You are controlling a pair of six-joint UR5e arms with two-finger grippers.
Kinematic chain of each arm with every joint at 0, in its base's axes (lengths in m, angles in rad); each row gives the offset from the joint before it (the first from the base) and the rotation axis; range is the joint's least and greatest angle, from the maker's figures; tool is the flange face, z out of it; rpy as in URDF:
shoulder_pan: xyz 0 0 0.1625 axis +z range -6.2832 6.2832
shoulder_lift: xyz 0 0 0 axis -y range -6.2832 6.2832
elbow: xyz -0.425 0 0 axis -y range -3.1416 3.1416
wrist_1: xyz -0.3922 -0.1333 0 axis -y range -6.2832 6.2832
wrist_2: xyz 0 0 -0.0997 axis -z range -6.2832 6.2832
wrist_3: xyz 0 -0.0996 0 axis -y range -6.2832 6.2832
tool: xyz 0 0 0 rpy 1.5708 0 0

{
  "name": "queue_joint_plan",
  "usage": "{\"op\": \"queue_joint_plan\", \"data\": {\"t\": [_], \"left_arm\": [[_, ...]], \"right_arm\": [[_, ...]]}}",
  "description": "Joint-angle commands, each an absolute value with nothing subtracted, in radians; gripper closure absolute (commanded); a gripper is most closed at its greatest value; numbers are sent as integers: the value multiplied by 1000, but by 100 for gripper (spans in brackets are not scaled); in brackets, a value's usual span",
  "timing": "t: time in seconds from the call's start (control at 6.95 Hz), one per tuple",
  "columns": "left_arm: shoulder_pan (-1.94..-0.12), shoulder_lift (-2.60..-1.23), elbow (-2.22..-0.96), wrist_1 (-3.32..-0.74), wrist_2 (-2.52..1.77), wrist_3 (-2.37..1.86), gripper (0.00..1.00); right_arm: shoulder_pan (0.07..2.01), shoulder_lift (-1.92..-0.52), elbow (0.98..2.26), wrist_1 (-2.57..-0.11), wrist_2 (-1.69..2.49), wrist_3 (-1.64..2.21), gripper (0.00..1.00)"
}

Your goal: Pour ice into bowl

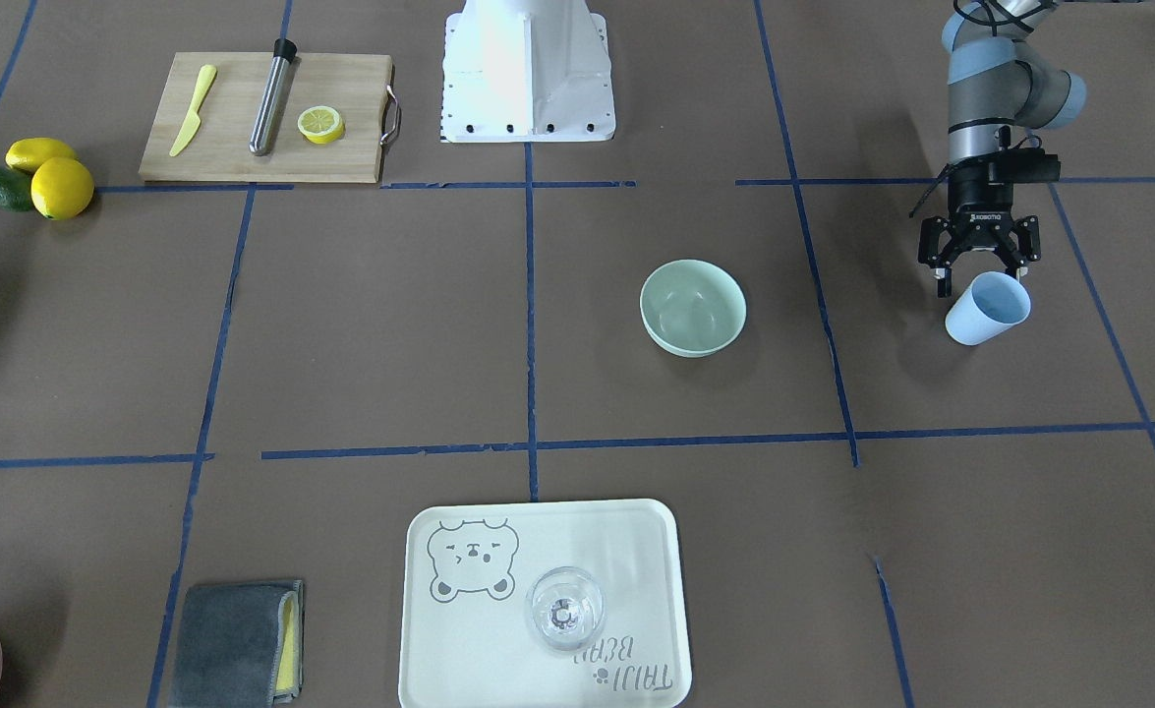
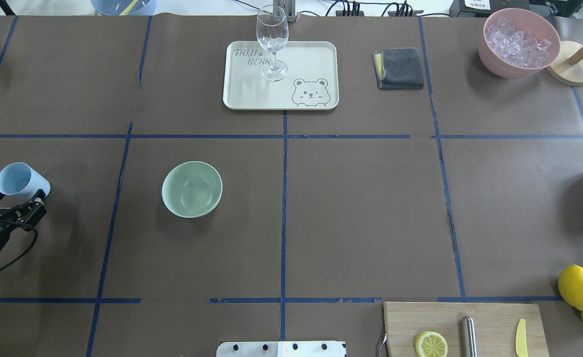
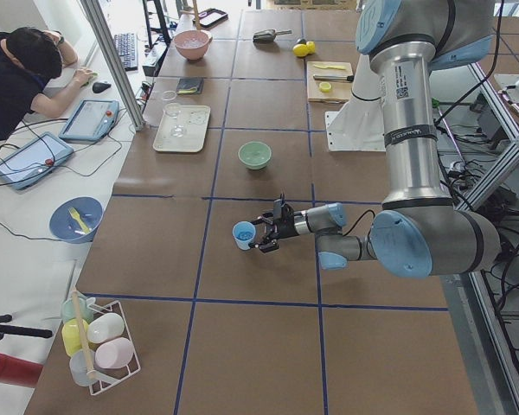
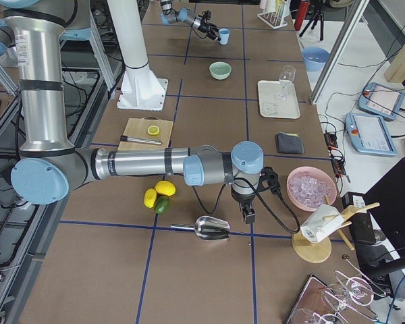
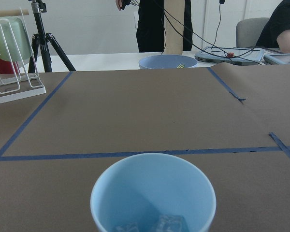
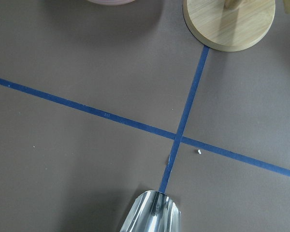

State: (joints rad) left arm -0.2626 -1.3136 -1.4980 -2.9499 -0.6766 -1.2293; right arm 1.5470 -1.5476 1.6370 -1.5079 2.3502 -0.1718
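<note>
Ice (image 5: 157, 224) sits as a few clear cubes at the bottom of the blue cup (image 1: 987, 307), which stands on the desk at the left gripper's open jaws, well apart from the bowl (image 1: 692, 306) (mint green, upright near the middle). The right gripper (image 4: 246, 214) hangs over the desk's far corner beside a metal scoop (image 4: 210, 229) and near the pink container (image 2: 518, 42); its jaws are apart.
</note>
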Motion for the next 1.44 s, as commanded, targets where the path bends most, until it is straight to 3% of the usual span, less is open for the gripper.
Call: {"op": "queue_joint_plan", "data": {"t": [0.0, 1.15, 1.3], "left_arm": [[-279, -1341, -1465, -2950, -678, -1230, 0], [-344, -1417, -1390, -2948, -678, -1261, 1], [-344, -1422, -1387, -2948, -677, -1261, 14]], "right_arm": [[1546, -1545, 1637, -1508, 2350, -172, 0], [1552, -1539, 1635, -1508, 2349, -172, 0], [1552, -1539, 1635, -1508, 2349, -172, 0]]}}
